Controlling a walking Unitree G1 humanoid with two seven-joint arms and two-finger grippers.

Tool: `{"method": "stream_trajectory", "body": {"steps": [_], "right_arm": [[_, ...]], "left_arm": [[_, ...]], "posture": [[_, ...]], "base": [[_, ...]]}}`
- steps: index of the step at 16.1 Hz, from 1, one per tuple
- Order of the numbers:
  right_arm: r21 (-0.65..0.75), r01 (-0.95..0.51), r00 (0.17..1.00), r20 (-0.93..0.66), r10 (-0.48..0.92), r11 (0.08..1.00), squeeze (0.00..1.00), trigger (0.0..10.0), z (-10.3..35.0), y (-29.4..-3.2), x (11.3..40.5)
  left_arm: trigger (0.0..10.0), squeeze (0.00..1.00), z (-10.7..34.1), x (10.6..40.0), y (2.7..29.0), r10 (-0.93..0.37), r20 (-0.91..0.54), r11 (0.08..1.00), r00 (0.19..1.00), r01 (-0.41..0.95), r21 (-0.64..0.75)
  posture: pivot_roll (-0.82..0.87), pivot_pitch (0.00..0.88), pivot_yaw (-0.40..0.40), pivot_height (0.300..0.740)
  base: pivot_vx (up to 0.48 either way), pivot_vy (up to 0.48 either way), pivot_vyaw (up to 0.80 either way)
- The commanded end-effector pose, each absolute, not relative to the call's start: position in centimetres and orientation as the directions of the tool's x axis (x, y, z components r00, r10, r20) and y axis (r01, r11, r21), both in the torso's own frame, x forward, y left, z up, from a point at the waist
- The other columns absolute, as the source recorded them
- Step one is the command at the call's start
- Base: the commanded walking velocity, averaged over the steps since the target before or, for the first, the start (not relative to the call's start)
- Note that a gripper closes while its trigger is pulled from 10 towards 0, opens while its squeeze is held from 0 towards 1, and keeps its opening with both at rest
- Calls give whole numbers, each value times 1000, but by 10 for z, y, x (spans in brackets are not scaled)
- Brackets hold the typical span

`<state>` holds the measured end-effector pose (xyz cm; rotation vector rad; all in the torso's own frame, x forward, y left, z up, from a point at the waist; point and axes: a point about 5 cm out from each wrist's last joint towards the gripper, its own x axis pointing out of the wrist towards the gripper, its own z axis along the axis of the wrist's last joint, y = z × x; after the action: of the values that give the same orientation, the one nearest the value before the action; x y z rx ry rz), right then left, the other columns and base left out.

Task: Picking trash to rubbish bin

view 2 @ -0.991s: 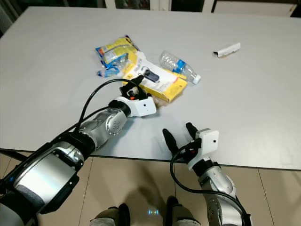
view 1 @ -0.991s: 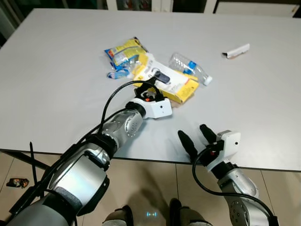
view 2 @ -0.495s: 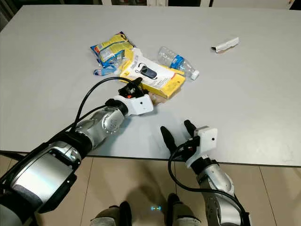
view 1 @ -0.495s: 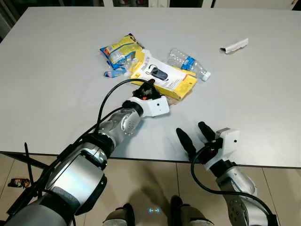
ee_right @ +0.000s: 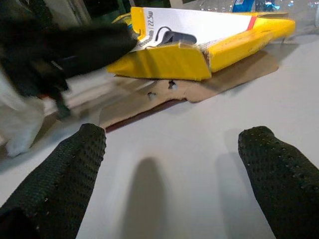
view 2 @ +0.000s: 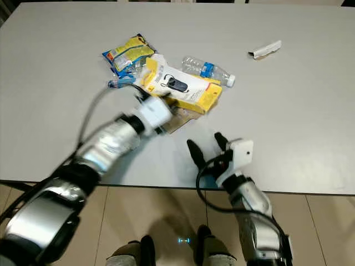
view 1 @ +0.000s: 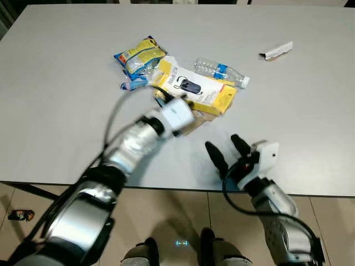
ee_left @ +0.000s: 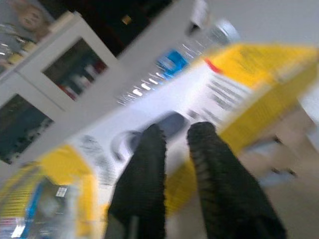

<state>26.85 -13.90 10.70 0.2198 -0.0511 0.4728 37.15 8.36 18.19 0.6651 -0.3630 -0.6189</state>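
The left claw [ee_left: 174, 149] reaches over the pale grey bench [view 1: 61, 83] with its two black fingers drawn almost together, tips at the near edge of a yellow and white box [view 1: 195, 91]; whether they touch it cannot be told, as the arm is blurred. The right claw [view 1: 227, 154] rests low near the bench's front edge, fingers [ee_right: 70, 169] spread wide and holding nothing. The box lies slightly tilted on a flattened brown cardboard flap [ee_right: 199, 92], and its white face carries a picture of a small dark device and print reading "22.5W". Just behind it lies a clear plastic bottle [view 1: 222, 72] on its side with a blue label, touching or nearly touching the box. Beside the box's far left corner sits a yellow and blue snack packet [view 1: 137, 55], its writing too small to read. Well apart, toward the far right, lies a small white wrapper [view 1: 275, 50]. Below the bench edge is a beige tiled floor [view 1: 166, 221], and the left wrist view shows white glass-fronted cabinets [ee_left: 65, 74] behind.
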Motion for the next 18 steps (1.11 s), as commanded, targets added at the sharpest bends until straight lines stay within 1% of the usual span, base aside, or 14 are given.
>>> {"method": "stream_trajectory", "body": {"steps": [1, 3, 4, 5, 6, 8, 10, 12, 14, 15, 16, 18], "right_arm": [[258, -401, 903, -49, 427, 879, 0, 10000, 74, -143, 263], [255, -409, 902, -34, 431, 876, 0, 10000, 76, -142, 270], [250, -417, 900, -19, 435, 874, 0, 10000, 80, -140, 277], [248, -419, 900, -13, 436, 873, 0, 10000, 81, -140, 279], [241, -424, 899, -6, 438, 873, 0, 10000, 83, -139, 284], [232, -427, 899, 3, 438, 874, 0, 10000, 85, -139, 291], [215, -432, 899, 22, 438, 876, 0, 10000, 90, -139, 297], [199, -427, 903, 47, 426, 882, 0, 10000, 98, -141, 303], [180, -435, 900, 71, 430, 882, 0, 10000, 105, -141, 308], [173, -440, 898, 81, 432, 881, 0, 10000, 109, -139, 311], [156, -434, 900, 102, 423, 887, 0, 10000, 118, -136, 321], [117, -424, 901, 154, 406, 898, 0, 10000, 141, -132, 339]], "left_arm": [[0, 0, 197, 370, 91, -640, 169, 664, 749, 429, 612], [0, 0, 217, 367, 97, -635, 240, 710, 734, 433, 556], [0, 0, 236, 363, 101, -627, 306, 746, 716, 440, 499], [0, 0, 241, 363, 102, -621, 323, 757, 714, 438, 485], [10000, 0, 247, 364, 106, -582, 362, 798, 728, 427, 425], [10000, 0, 243, 369, 116, -496, 371, 861, 785, 389, 329], [10000, 0, 229, 371, 120, -427, 328, 899, 843, 359, 249], [10000, 0, 209, 370, 124, -397, 294, 909, 869, 329, 256], [10000, 0, 200, 366, 128, -359, 270, 925, 894, 301, 233], [10000, 0, 197, 366, 134, -331, 262, 937, 907, 281, 209], [10000, 0, 198, 370, 144, -317, 243, 936, 917, 261, 236], [10000, 0, 208, 377, 145, -367, 231, 912, 901, 300, 279]], "posture": [[-64, 222, 56, 740], [-56, 201, 58, 740], [-50, 183, 57, 740], [-49, 174, 57, 740], [-44, 152, 53, 740], [-45, 129, 52, 740], [-46, 112, 48, 740], [-51, 100, 42, 740], [-51, 98, 35, 740], [-45, 96, 32, 740], [-35, 91, 29, 740], [-34, 87, 26, 740]], "base": [[0, 0, 0], [0, 0, 0], [0, 0, 0], [0, 0, 0], [0, 0, 0], [0, 0, 0], [0, 0, 0], [0, 0, 0], [0, 0, 0], [0, 0, 0], [0, 0, 0], [0, 0, 0]]}}
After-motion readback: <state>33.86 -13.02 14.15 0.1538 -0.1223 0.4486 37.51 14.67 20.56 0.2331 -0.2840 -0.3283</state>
